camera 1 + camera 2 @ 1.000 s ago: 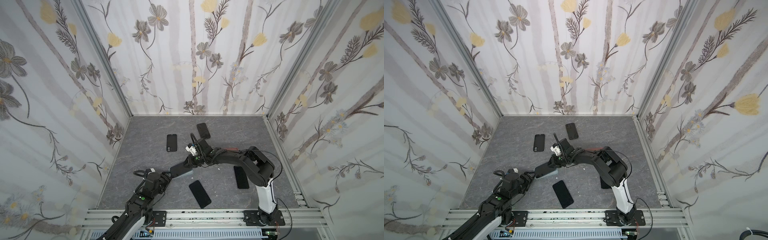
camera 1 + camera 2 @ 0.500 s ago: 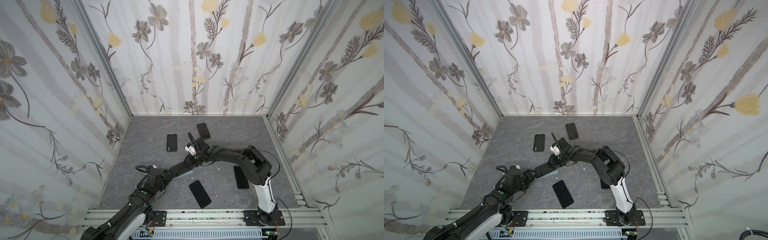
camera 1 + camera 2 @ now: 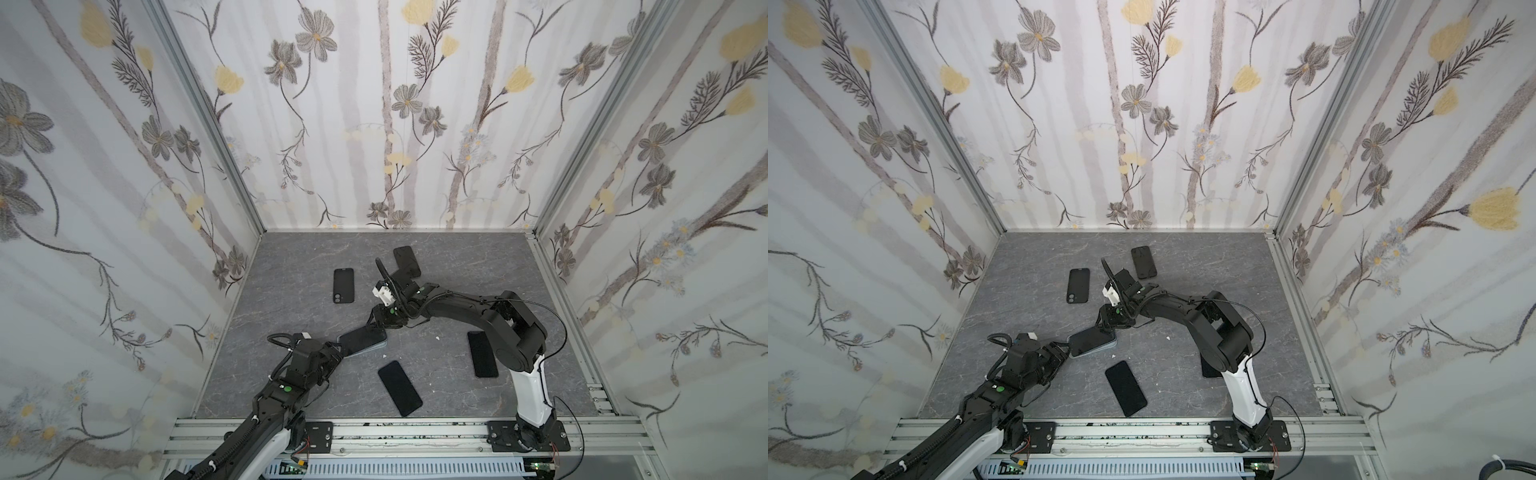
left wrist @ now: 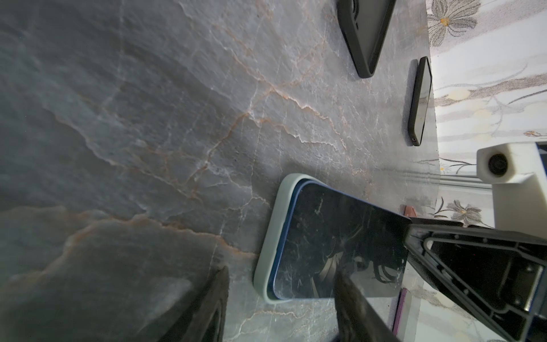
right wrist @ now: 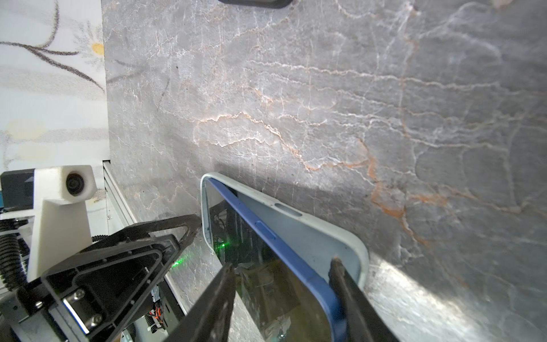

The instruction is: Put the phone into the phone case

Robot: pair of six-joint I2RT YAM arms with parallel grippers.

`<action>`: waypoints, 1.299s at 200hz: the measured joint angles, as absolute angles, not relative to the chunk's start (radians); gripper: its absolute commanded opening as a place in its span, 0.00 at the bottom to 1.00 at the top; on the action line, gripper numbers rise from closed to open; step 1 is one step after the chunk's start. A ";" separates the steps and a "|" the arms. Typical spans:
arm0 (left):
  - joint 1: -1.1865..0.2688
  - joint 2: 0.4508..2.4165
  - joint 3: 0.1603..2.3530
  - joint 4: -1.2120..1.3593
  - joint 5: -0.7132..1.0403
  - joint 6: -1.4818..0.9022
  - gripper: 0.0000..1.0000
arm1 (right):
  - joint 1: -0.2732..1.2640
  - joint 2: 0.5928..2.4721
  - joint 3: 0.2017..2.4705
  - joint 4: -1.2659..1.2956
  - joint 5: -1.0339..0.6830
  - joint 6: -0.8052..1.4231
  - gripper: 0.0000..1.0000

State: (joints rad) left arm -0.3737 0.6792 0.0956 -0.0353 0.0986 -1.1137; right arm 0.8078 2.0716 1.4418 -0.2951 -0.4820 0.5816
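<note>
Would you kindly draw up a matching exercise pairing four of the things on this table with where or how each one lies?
Things
1. blue phone
2. pale case
3. black case with camera cutout
4. loose black phone

Places or states
a. flat on the table, underneath another item
b. nearest the front rail
c. askew, one short end raised out of the rim below it
d. alone, toward the back left

Pairs: 1-c, 2-a, 3-d, 4-b
</note>
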 measured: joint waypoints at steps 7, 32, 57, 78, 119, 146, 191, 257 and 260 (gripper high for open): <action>-0.371 0.684 0.102 -0.040 0.098 -1.105 0.58 | 0.805 2.070 1.442 -0.304 -0.477 0.574 0.52; -0.368 0.718 0.126 -0.041 0.099 -1.087 0.56 | 0.792 2.048 1.431 -0.328 -0.469 0.564 0.52; -0.365 0.766 0.153 -0.041 0.103 -1.060 0.56 | 0.770 2.020 1.406 -0.332 -0.469 0.554 0.51; -0.364 0.795 0.167 -0.041 0.108 -1.037 0.55 | 0.751 2.008 1.382 -0.334 -0.470 0.540 0.48; -0.361 0.834 0.168 -0.040 0.110 -0.997 0.50 | 0.747 2.027 1.369 -0.340 -0.487 0.522 0.42; -0.361 0.854 0.172 -0.035 0.110 -0.982 0.44 | 0.763 2.059 1.373 -0.344 -0.493 0.516 0.35; -0.361 0.892 0.172 -0.009 0.129 -0.968 0.34 | 0.786 2.081 1.394 -0.345 -0.513 0.515 0.16; -0.359 0.957 0.163 0.072 0.135 -0.953 0.26 | 0.804 2.085 1.435 -0.412 -0.449 0.496 0.19; -0.359 0.957 0.163 0.073 0.135 -0.953 0.26 | 0.804 2.085 1.435 -0.413 -0.447 0.496 0.20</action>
State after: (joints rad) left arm -0.3592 0.9573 0.1631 0.0734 0.1352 -0.9531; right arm 0.8043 2.0846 1.4349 -0.4126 -0.4465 0.4961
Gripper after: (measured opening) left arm 0.260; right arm 0.183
